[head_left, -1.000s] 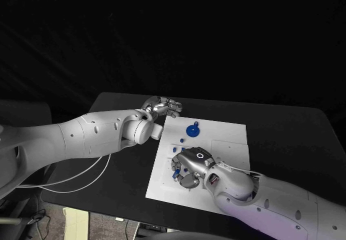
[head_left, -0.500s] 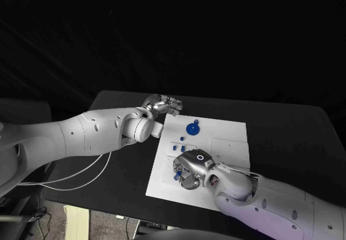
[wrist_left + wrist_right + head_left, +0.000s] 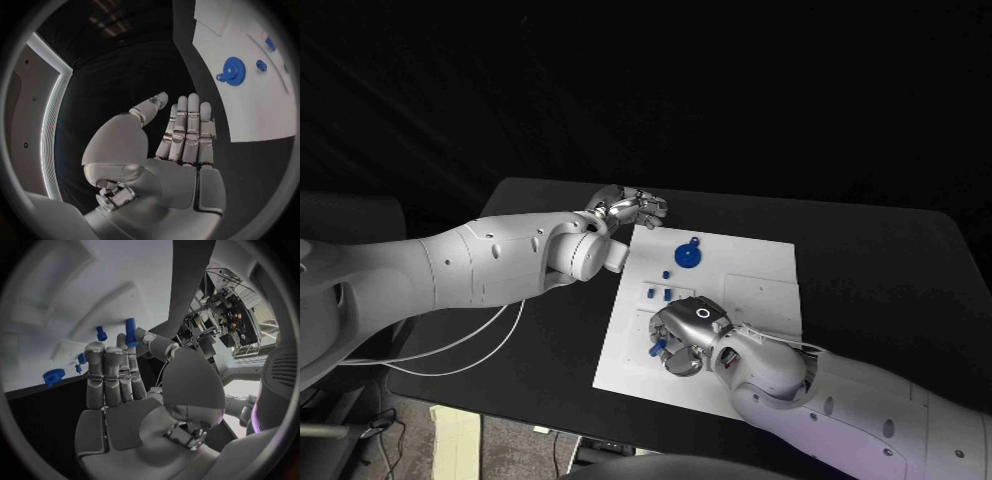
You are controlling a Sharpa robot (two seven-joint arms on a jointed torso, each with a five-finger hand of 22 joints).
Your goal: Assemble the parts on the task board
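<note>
**A:** On the black table (image 3: 877, 270), where does the task board (image 3: 747, 300) lie, and what stands on it?

**B:** The task board lies flat in the middle of the table. Toward the board's far edge sits a blue gear (image 3: 687, 257) with a small blue peg (image 3: 692, 243) just beyond it. Nearer the board's middle stand a few small blue pieces (image 3: 665, 293) in a short row.

**A:** And the right hand (image 3: 684, 335)?

**B:** It sits low over the board's near half, by the left edge, back of the hand upward. In the right wrist view its fingers (image 3: 112, 370) are curled in toward the thumb, and an upright blue pin (image 3: 130, 332) shows just past the fingertips, close to the thumb. I cannot tell whether the thumb and a finger pinch that pin or merely stand beside it. A blue bit (image 3: 653, 347) shows at the hand's left side in the head view.

**A:** The left hand (image 3: 629, 209)?

**B:** It hangs over the table just off the board's far left corner, apart from the gear. In the left wrist view its fingers (image 3: 187, 125) are straight, the thumb spread aside, the palm bare; it holds nothing.
</note>
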